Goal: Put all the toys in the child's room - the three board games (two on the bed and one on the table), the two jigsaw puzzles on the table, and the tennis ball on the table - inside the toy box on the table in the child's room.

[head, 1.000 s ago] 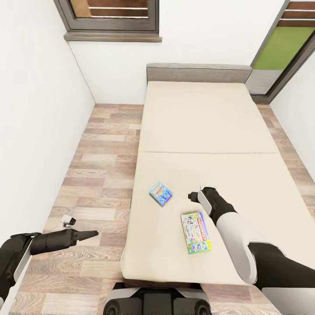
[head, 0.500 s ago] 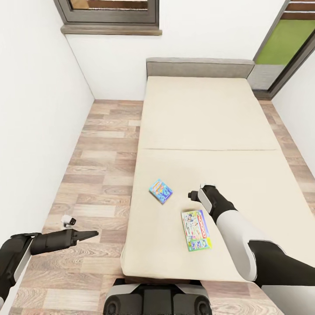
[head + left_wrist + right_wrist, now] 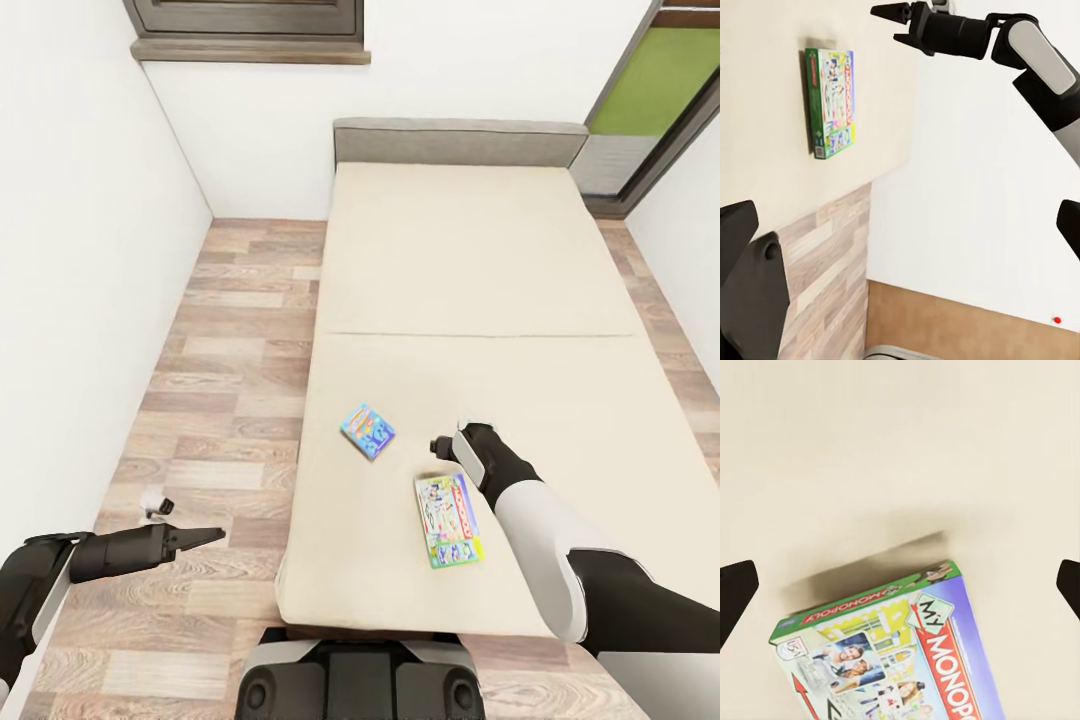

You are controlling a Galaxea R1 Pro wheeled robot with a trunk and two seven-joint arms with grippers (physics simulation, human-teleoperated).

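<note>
My right gripper (image 3: 437, 445), fingers spread, hovers just beyond the Monopoly box (image 3: 447, 519), apparently along its long axis; left gripper (image 3: 205, 536) is open too.

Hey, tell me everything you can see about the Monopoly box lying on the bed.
The Monopoly box is a flat rectangular board game with green edges and a colourful printed lid bearing a red "My Monopoly" title and photos of people. It looks like cardboard. It lies face up, closed, flat on the cream bed near its foot. The right gripper hovers above its far end with open jaws, not touching it.
</note>
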